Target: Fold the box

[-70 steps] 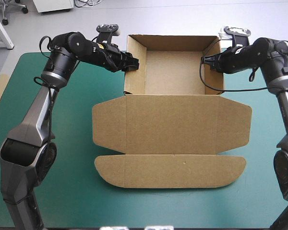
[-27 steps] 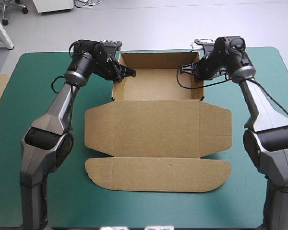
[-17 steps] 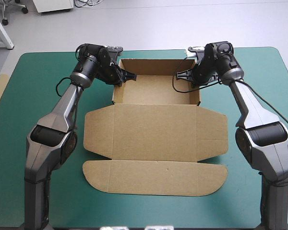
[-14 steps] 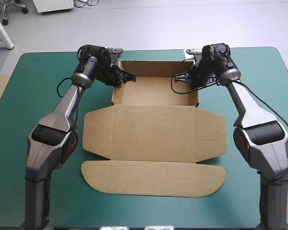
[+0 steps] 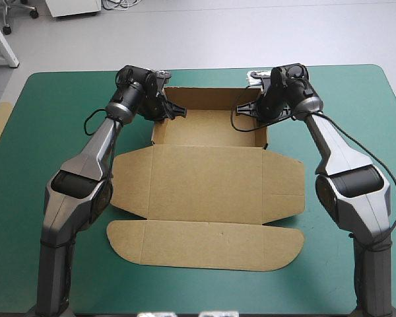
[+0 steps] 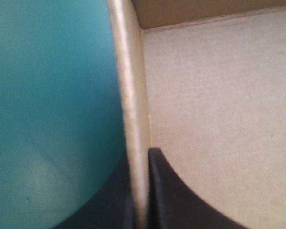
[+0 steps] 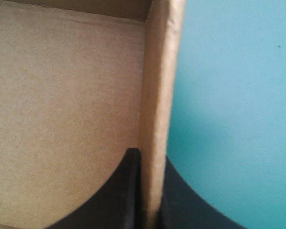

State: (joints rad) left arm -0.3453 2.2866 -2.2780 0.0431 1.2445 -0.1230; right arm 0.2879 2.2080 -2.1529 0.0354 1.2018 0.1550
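- Two-handed, pinched the box (image 5: 208, 129) at upper centre of the high view: left gripper (image 5: 178, 112) all but closed on its left side wall (image 6: 131, 95), right gripper (image 5: 242, 109) likewise on its right side wall (image 7: 157, 95).
- Straddled each wall, one black finger (image 6: 171, 195) inside the tray, one outside over the teal-green cover (image 5: 26, 165).
- Lay between the grippers, long axis left to right, equally near both arms.
- Trailed the flat lid (image 5: 204, 188) toward the lower frame; probably called for an even move from both.
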